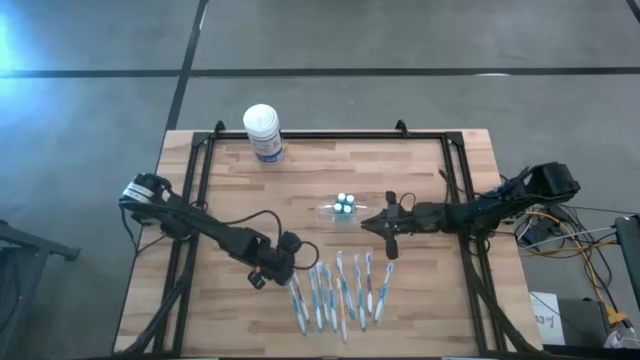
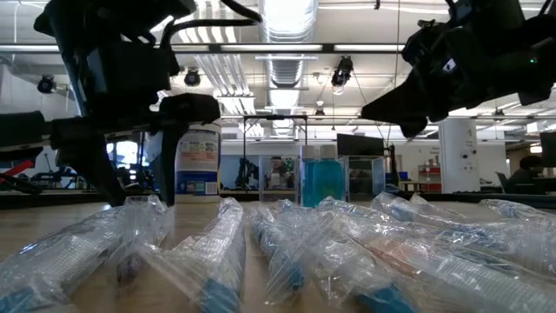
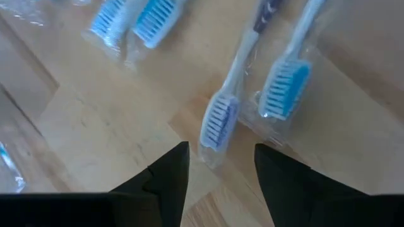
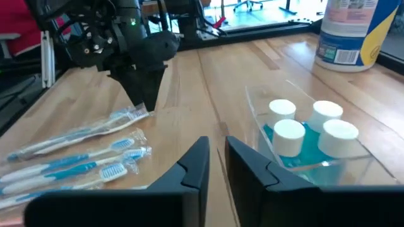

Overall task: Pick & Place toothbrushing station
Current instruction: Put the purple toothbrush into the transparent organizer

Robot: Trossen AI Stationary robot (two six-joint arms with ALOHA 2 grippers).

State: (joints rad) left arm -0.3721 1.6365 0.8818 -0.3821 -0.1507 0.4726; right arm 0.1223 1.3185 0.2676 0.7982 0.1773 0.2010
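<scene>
The toothbrushing station (image 1: 342, 206) is a small clear holder with white round caps on small bottles of blue-green liquid (image 4: 309, 135), standing on the wooden table's middle. My right gripper (image 4: 216, 161) hovers just to its right, well above the table, pointing toward the table's left edge. Its fingers stand a narrow gap apart with nothing between them. My left gripper (image 3: 219, 161) is open over the left end of a row of wrapped toothbrushes (image 1: 340, 288), pointing steeply down. One wrapped brush head (image 3: 218, 123) lies on the table just ahead of its fingertips, untouched as far as shows.
A tall white-lidded canister with a blue label (image 1: 262, 132) stands at the table's far edge. Several wrapped toothbrushes lie side by side near the front edge (image 2: 287, 252). Black frame rails (image 1: 200, 170) run along the table's left, right and far sides.
</scene>
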